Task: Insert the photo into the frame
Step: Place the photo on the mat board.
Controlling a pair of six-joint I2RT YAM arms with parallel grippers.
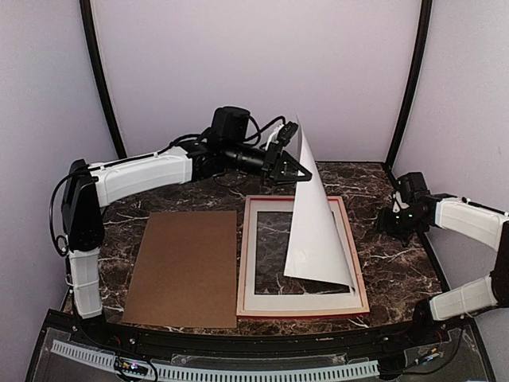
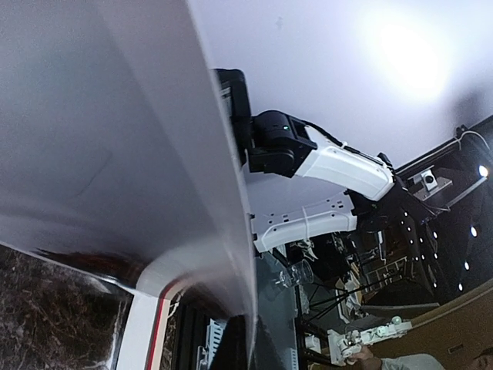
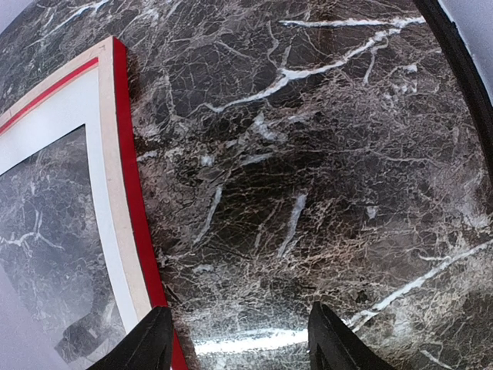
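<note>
Hanging almost upright, the photo [image 1: 314, 223] shows us its plain white back. Its left edge, well below the top corner, is pinched in our left gripper [image 1: 293, 150], whose fingers are pressed together on the sheet. Its lower edge reaches down to the right half of the frame [image 1: 241, 270]; we cannot tell whether it touches or hangs just above. The sheet bows along its length, and in the left wrist view it curls over near the bottom.

We judge that curl to be the main hazard. If we lower too fast or let go early, the print may buckle, crease or flop over instead of settling flat. A one-point grip on the side edge also lets it swing, so it may land skewed across the white mat [image 1: 302, 301], off the cut-out, or catch a corner on the frame's raised rim.

The frame lies loose, back up, on the marble table [image 1: 398, 263]. A push from the sheet or the arm could slide it toward the brown backing board [image 1: 184, 267] just beside it. Our right gripper [image 3: 243, 347] hovers with fingers spread, holding nothing, over bare table just right of the frame, so nothing steadies frame or print.
</note>
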